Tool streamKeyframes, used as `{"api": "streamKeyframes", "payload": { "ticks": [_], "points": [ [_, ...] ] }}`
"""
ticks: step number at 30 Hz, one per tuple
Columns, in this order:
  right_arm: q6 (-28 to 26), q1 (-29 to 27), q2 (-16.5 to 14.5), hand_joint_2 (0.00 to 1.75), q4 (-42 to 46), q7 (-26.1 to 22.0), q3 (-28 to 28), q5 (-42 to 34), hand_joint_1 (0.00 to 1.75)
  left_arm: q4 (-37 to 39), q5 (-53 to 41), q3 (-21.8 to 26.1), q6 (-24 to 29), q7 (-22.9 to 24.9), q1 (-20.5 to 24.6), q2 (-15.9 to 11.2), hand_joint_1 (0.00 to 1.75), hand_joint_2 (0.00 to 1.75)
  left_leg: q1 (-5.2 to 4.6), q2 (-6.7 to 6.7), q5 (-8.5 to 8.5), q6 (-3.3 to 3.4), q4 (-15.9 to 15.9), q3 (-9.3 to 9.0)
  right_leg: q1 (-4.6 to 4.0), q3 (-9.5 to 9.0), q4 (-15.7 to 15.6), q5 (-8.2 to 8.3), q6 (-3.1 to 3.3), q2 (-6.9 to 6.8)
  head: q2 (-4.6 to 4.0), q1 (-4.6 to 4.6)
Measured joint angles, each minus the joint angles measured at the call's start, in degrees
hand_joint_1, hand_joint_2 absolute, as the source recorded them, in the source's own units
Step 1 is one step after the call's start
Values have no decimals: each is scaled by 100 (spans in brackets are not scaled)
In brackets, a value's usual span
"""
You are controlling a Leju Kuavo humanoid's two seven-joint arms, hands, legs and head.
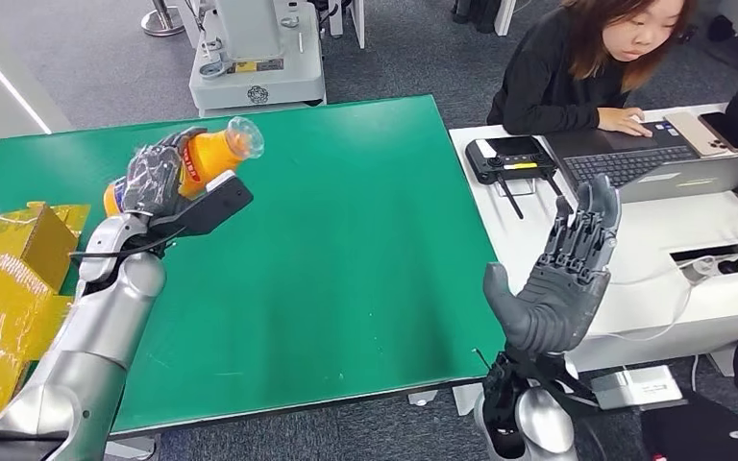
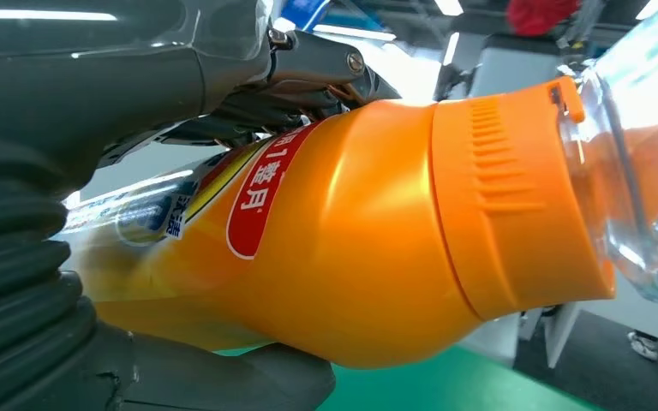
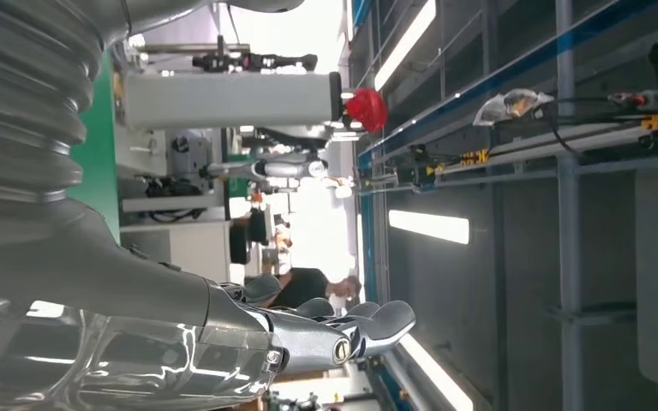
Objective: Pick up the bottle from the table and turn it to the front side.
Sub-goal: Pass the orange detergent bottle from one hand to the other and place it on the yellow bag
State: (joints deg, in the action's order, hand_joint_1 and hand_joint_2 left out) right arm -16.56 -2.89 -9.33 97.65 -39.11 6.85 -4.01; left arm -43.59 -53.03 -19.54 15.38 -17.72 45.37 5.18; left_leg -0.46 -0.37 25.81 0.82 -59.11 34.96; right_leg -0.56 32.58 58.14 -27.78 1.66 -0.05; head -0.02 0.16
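Head view is showing the left hand (image 1: 159, 173) gripping the bottle (image 1: 213, 154), lifted and tilted over the green table (image 1: 346, 240) near its far-left corner. Right hand (image 1: 562, 279) is waiting off the table's right edge, fingers spread, holding nothing. Rotating slowly with a firm grip should bring the label (image 2: 257, 201) frontward.

Left hand gripping, right hand open and raised.

Left arm (image 1: 96, 336) reaches forward and up over the table's left part; left hand (image 1: 159, 178) is wrapped around the bottle (image 1: 207, 158), lifted off the surface and lying tilted, cap end away from the wrist. Right arm (image 1: 528, 413) bent upward at the table's right edge; right hand (image 1: 562, 279) holds nothing, palm flat, fingers (image 1: 591, 216) straight and apart, pointing up.
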Motion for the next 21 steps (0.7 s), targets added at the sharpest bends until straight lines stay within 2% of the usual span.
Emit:
{"api": "streamKeyframes", "payload": {
  "ticks": [3, 6, 14, 21],
  "points": [
    [217, -45, -325, 175, 149, 168, -397, 263, 0, 116, -568, -41, -276, 42, 520, 213, 175, 175, -2, 10, 1, 3, -1, 0, 2, -1, -1, 3, -4, 12, 0, 2],
    [280, -104, -374, 175, 138, 123, -521, 254, 0, 106, -788, -56, -292, 86, 590, 200, 175, 175, -2, 12, 2, 3, -1, -1, 2, -1, -1, 4, -5, 14, 0, 1],
    [275, -174, -401, 175, 96, 137, -778, 263, 0, -100, -612, -55, -243, 40, 346, -116, 175, 175, 1, 12, 1, 2, 2, -3, -3, 0, 2, 5, -1, 12, 0, 0],
    [206, -123, -440, 175, -192, 571, -1118, 113, 0, -367, -335, 63, -210, -136, 38, -199, 175, 175, 1, 11, 1, 2, 3, -1, -2, -1, 3, 4, -1, 10, 0, 1]
  ]
}}
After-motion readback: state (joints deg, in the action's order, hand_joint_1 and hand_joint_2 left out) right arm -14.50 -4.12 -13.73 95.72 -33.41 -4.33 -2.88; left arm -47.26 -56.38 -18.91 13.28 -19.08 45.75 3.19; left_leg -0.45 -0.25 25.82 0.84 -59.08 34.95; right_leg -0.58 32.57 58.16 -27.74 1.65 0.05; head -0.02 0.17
